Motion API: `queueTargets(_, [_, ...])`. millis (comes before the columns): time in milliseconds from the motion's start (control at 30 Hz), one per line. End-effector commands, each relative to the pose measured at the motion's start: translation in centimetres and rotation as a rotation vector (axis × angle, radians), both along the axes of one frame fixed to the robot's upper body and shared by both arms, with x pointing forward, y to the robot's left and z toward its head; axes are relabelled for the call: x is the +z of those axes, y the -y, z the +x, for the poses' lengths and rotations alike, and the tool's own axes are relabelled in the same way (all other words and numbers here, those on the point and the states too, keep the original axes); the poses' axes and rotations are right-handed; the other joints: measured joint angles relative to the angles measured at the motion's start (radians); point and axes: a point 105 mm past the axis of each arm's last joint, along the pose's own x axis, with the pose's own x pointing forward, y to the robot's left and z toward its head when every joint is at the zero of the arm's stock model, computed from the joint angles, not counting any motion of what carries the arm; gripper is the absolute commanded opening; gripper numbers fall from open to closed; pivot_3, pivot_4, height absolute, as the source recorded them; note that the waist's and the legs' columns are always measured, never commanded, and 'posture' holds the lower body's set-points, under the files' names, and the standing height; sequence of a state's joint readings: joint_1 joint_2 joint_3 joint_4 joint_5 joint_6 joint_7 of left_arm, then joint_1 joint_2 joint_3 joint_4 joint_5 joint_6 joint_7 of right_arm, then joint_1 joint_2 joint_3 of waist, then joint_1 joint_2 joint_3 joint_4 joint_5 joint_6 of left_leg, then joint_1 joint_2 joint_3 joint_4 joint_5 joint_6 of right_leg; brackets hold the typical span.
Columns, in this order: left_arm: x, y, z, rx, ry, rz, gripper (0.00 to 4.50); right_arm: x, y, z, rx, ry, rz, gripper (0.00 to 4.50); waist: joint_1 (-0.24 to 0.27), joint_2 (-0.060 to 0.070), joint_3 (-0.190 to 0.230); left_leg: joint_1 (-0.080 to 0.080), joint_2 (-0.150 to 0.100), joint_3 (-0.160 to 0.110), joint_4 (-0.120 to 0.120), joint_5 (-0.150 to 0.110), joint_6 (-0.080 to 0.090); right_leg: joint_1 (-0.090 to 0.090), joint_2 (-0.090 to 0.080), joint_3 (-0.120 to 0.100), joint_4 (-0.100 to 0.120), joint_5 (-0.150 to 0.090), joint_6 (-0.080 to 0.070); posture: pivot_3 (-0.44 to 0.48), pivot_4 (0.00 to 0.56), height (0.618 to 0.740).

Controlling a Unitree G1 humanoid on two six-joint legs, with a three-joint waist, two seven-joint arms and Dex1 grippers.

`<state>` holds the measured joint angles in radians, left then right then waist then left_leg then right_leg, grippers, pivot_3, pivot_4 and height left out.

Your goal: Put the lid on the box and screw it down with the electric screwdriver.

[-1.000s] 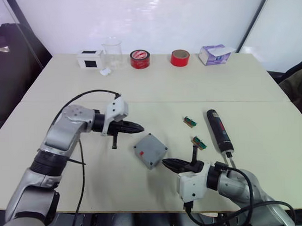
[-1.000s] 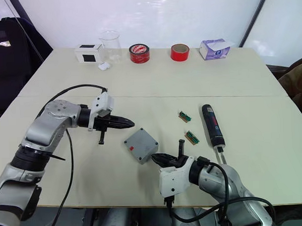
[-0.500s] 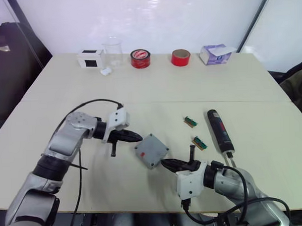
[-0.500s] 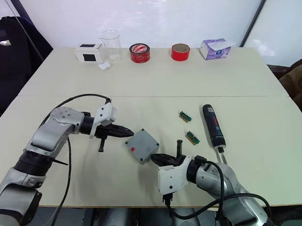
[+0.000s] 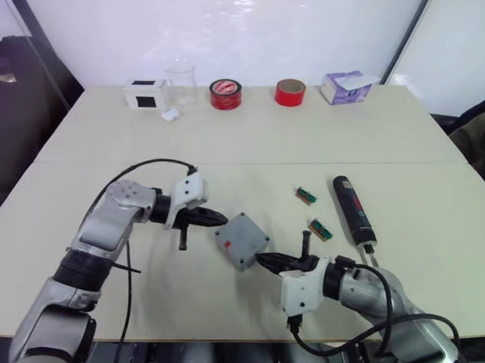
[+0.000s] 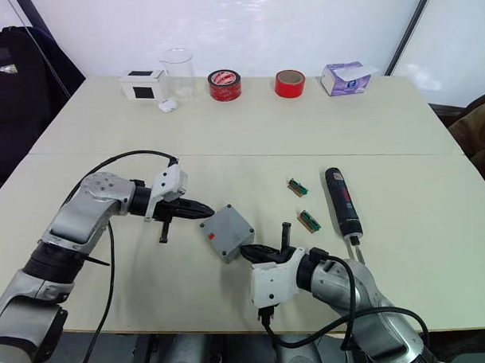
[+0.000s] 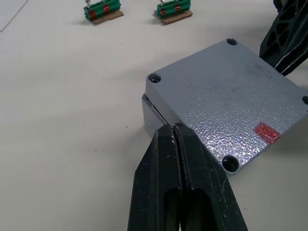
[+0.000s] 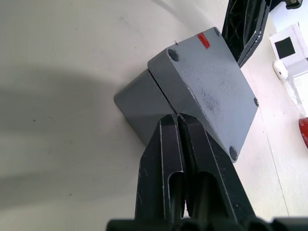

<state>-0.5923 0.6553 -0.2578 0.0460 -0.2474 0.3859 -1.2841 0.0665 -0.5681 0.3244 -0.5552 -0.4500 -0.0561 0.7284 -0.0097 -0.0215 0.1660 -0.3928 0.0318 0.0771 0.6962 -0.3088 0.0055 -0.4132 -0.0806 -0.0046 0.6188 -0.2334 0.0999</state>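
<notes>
The small square grey metal lid (image 7: 226,101) was seated on the grey cast-metal box (image 8: 139,103) mid-worktop, squared between both closed, empty hands (image 5: 216,219) (image 5: 265,262); the black pen-shaped electric screwdriver (image 5: 352,209) lay apart.

Beige table (image 5: 249,141), seam across middle. Far edge, 10 to 1 o'clock: white box with black label (image 5: 144,95), small white piece (image 5: 170,115), clear beaker (image 5: 180,86), two red tape rolls (image 5: 225,94) (image 5: 289,91), purple tissue box (image 5: 343,87). Centre: grey box (image 5: 241,240), lid on top. At 3 o'clock: two green-brown pieces (image 5: 306,196) (image 5: 320,229), electric screwdriver (image 5: 352,209) lying flat.
</notes>
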Motion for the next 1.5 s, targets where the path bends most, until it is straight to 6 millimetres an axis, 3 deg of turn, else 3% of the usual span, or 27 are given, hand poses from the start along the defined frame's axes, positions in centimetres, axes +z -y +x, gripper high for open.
queueTargets(33, [0.7, 0.8, -0.3, -0.041, 0.025, -0.019, 0.00, 1.2, -0.2, 0.6, -0.012, 0.056, 0.033, 0.06, 0.000, 0.000, 0.000, 0.000, 0.000, 0.000, 0.000, 0.000, 0.000, 0.000, 0.000, 0.000, 0.000, 0.000, 0.000, 0.000, 0.150, 0.740])
queueTargets(300, [-0.3, 0.2, -0.9, -0.057, -0.003, 0.019, 0.00, 1.2, 0.0, 0.7, -0.020, 0.054, 0.030, 0.06, 0.000, 0.000, 0.000, 0.000, 0.000, 0.000, 0.000, 0.000, 0.000, 0.000, 0.000, 0.000, 0.000, 0.000, 0.000, 0.000, 0.150, 0.740])
queueTargets(1033, [-0.5, 1.2, -1.1, -0.077, 0.023, 0.002, 0.00, 1.1, 0.0, -0.1, -0.010, 0.033, 0.027, 0.06, 0.000, 0.000, 0.000, 0.000, 0.000, 0.000, 0.000, 0.000, 0.000, 0.000, 0.000, 0.000, 0.000, 0.000, 0.000, 0.000, 0.150, 0.740])
queueTargets(1500, [0.9, 0.8, 0.2, -0.017, 0.029, -0.048, 0.00, -0.2, 1.5, 0.1, -0.053, -0.023, -0.049, 0.06, 0.001, 0.000, 0.000, 0.000, 0.000, 0.000, 0.000, 0.000, 0.000, 0.000, 0.000, 0.000, 0.000, 0.000, 0.000, 0.000, 0.150, 0.740])
